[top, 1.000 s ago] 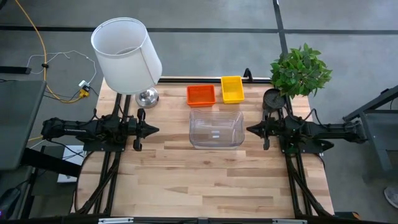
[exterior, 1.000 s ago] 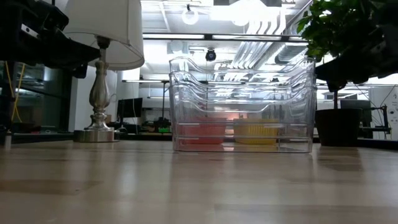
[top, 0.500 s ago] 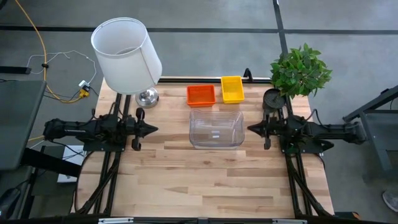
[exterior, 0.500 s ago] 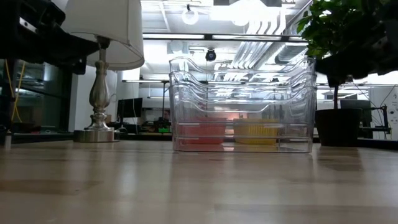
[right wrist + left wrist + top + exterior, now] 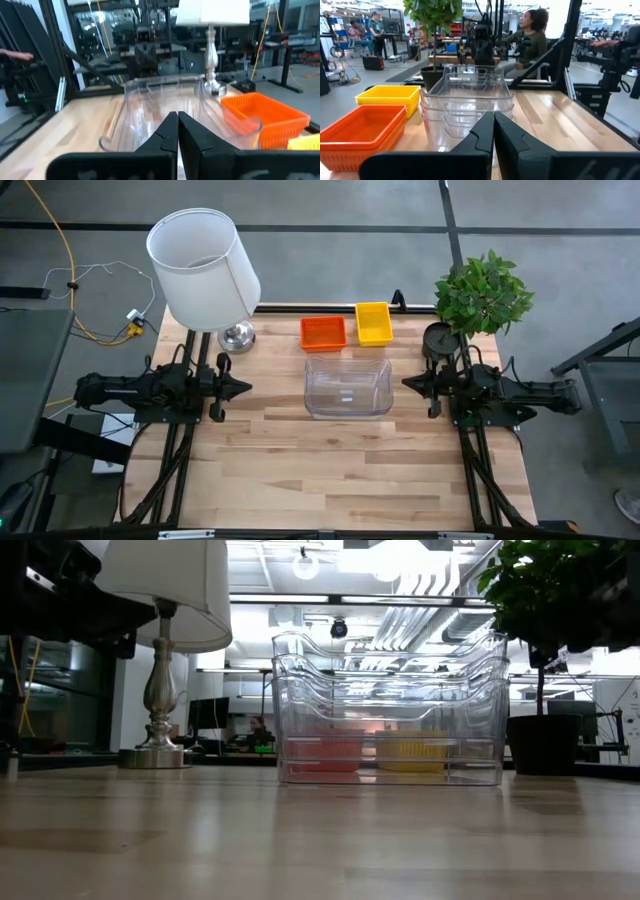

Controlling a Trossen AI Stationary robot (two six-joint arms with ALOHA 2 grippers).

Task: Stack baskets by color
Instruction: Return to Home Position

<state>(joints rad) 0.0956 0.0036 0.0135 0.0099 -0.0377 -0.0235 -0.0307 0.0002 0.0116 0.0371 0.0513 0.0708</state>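
- The left gripper (image 5: 247, 388) sits over the tabletop's (image 5: 340, 470) left edge, its fingers pressed together on nothing, pointing toward the middle.
- A white-shaded lamp (image 5: 203, 268) stands at the far left corner.
- The orange baskets (image 5: 323, 333) sit as one pile along the far edge; how many are nested cannot be told.
- The clear tubs (image 5: 347, 388) stand nested in one stack mid-table, just in front of the coloured piles.
- The yellow baskets (image 5: 374, 323) sit just beside the orange ones on the far edge.
- The right gripper (image 5: 405, 383) mirrors its partner at the right edge, fingers closed and empty.
- A potted plant (image 5: 483, 293) occupies the far right corner.
- Sorting looks complete; the step in hand appears to be parking both arms, and the next move calls only for settling clear of the stacks.
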